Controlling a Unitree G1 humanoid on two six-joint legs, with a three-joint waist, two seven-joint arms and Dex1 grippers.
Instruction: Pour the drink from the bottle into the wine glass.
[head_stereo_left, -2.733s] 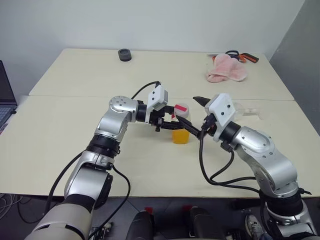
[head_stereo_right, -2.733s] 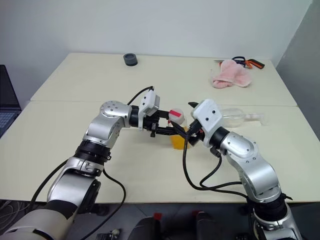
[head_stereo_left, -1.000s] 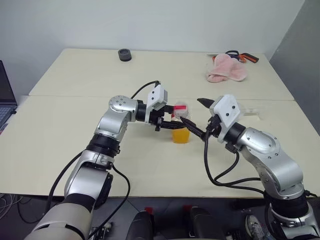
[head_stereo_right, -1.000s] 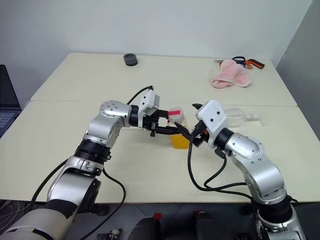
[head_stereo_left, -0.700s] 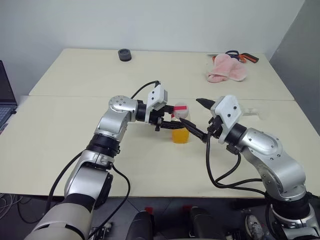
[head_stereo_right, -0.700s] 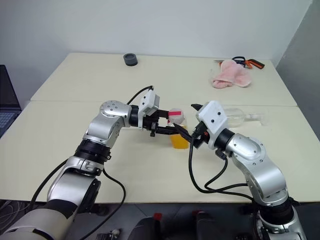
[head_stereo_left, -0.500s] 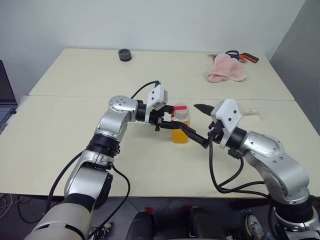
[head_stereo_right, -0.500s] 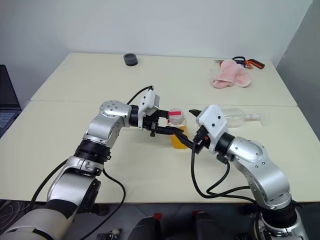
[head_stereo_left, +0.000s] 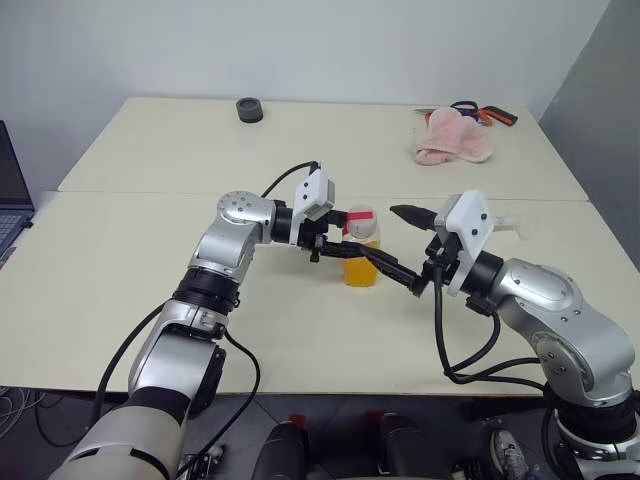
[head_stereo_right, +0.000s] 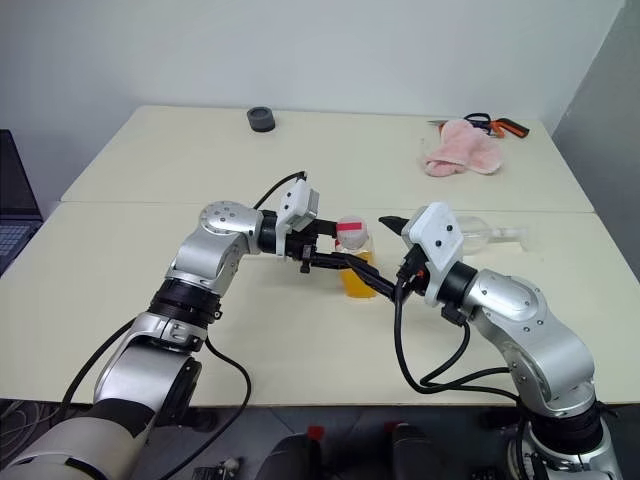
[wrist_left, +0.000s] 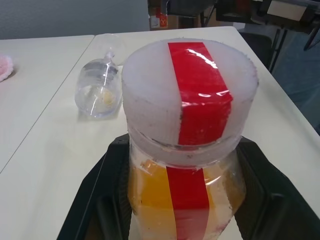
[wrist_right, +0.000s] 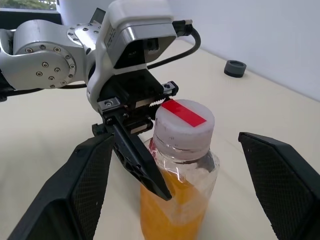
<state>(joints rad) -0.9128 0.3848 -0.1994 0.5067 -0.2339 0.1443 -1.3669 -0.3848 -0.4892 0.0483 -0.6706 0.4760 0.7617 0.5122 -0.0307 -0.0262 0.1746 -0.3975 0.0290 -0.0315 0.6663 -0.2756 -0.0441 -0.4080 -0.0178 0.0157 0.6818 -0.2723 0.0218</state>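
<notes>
Two grippers were seen from the head: the left gripper (head_stereo_left: 345, 246) clamped on the upright bottle (head_stereo_left: 361, 247) at mid-table, the right gripper (head_stereo_left: 405, 249) spread wide beside it. From the left wrist, the wine glass (wrist_left: 100, 88) was seen lying tipped over beyond; it should be righted before the white cap (wrist_right: 184, 124) is squarely grasped.

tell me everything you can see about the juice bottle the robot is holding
The bottle is small and clear plastic, standing upright on the table, roughly half full of the orange drink. Its white cap is on, with a red strip over it and down the side. The left gripper holds its body; the right gripper is open beside it.
</notes>
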